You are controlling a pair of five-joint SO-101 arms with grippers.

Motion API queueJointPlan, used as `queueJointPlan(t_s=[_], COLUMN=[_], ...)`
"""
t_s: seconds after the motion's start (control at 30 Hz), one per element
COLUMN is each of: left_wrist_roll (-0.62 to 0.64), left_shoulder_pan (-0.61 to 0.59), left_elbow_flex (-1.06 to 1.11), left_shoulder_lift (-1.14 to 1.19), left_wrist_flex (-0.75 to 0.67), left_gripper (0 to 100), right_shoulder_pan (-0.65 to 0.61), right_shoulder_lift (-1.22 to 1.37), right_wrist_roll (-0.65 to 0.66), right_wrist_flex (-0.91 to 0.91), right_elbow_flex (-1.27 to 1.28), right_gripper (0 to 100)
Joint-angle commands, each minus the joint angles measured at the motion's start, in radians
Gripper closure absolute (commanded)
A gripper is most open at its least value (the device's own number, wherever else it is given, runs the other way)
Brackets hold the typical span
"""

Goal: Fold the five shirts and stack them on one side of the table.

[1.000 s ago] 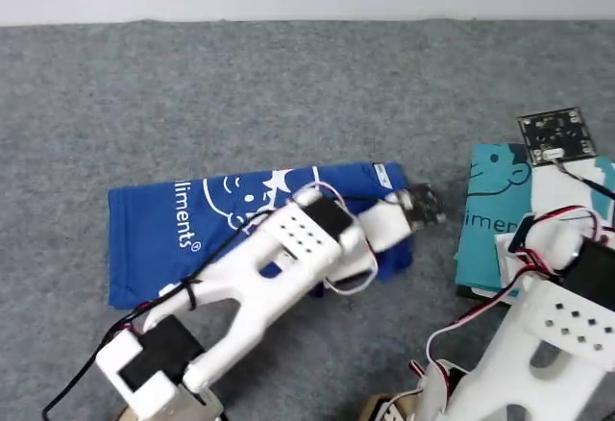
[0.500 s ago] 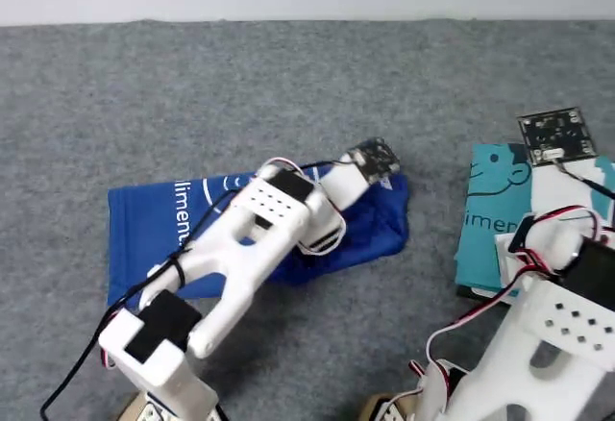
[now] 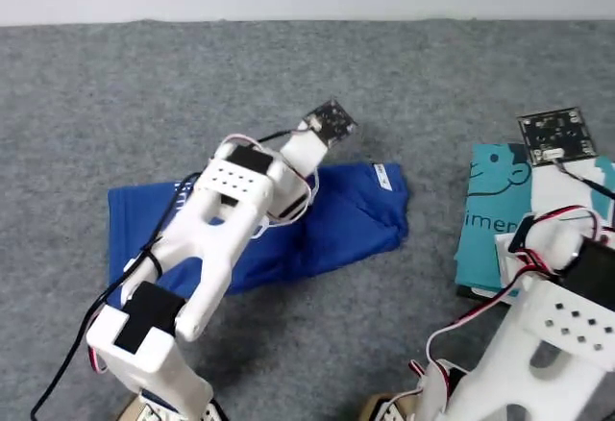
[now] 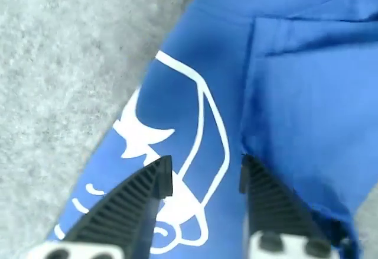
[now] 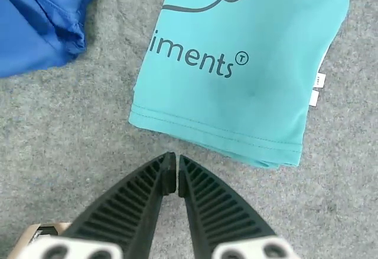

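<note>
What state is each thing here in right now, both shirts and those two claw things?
blue shirt: partly folded, rumpled at one end.
teal shirt: folded flat and neat.
left gripper: open, empty, above the blue shirt.
right gripper: shut, empty, just short of the teal shirt's edge.

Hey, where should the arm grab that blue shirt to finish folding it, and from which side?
Probably the bunched end of the blue fabric shirt, nearest the folded teal shirt. Its layers look rumpled and raised off the grey carpet there, giving the left tool an edge to pinch. Come down from above.
</note>
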Motion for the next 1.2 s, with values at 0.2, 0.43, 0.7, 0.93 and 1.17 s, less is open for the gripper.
queueJointPlan(t_s=[0.2, 0.43, 0.7, 0.93, 1.17], left_wrist_roll=[-0.005, -0.008, -0.005, -0.006, -0.061], left_shoulder_pan=[0.130, 0.305, 0.307, 0.170, 0.040], left_elbow_flex=[-0.354, -0.410, -0.205, 0.010, 0.122], left_shoulder_lift=[-0.015, -0.009, -0.005, -0.005, -0.005], left_wrist_flex=[0.416, 0.664, 0.516, 0.279, 0.160], left_gripper=[81, 84, 89, 89, 89], right_shoulder_pan=[0.012, 0.012, 0.012, 0.012, 0.012], right_shoulder_lift=[-0.025, -0.025, -0.025, -0.025, -0.025], right_wrist_roll=[-0.008, -0.009, -0.009, -0.008, -0.008], right_wrist_flex=[0.042, 0.042, 0.041, 0.041, 0.041], right_elbow_flex=[-0.005, -0.005, -0.003, -0.003, -0.003], right_gripper=[98.0, 98.1, 98.2, 98.3, 98.1])
